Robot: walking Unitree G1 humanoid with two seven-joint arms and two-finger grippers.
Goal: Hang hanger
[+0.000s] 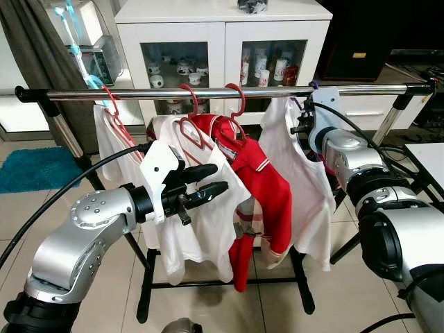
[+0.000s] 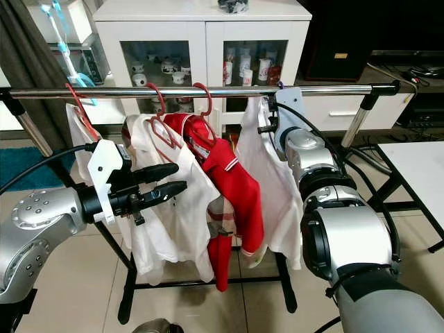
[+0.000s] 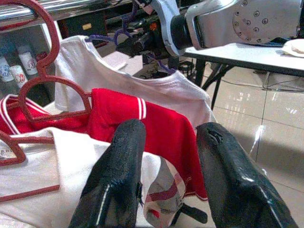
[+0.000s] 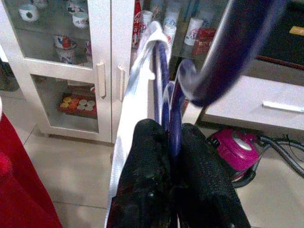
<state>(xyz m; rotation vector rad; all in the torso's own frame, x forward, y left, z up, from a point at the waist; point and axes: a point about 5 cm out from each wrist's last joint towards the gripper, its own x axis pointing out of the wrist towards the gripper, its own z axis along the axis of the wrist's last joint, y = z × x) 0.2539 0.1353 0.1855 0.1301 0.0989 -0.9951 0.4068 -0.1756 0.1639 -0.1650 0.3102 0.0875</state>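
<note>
A purple hanger [image 4: 169, 102] carrying a white shirt [image 1: 298, 180] is at the right part of the chrome rail [image 1: 208, 92]. Its hook [image 1: 313, 86] reaches the rail. My right gripper [image 4: 173, 156] is shut on the hanger's neck just under the rail, also seen as the right gripper [image 1: 302, 119]. My left gripper [image 1: 208, 182] is open, held out in front of a white shirt [image 1: 201, 236] on a red hanger [image 1: 191, 128], with nothing between its fingers [image 3: 118, 180]. A red shirt [image 1: 267, 180] hangs between the two white ones.
The rack stands on black legs [image 1: 147, 291] over a tiled floor. Behind it is a white glass-door cabinet [image 1: 222, 28] with cups. A white table [image 1: 430, 156] is at the right, a blue rug [image 1: 35, 170] at the left, and a pink vacuum [image 4: 237, 145] beyond the rack.
</note>
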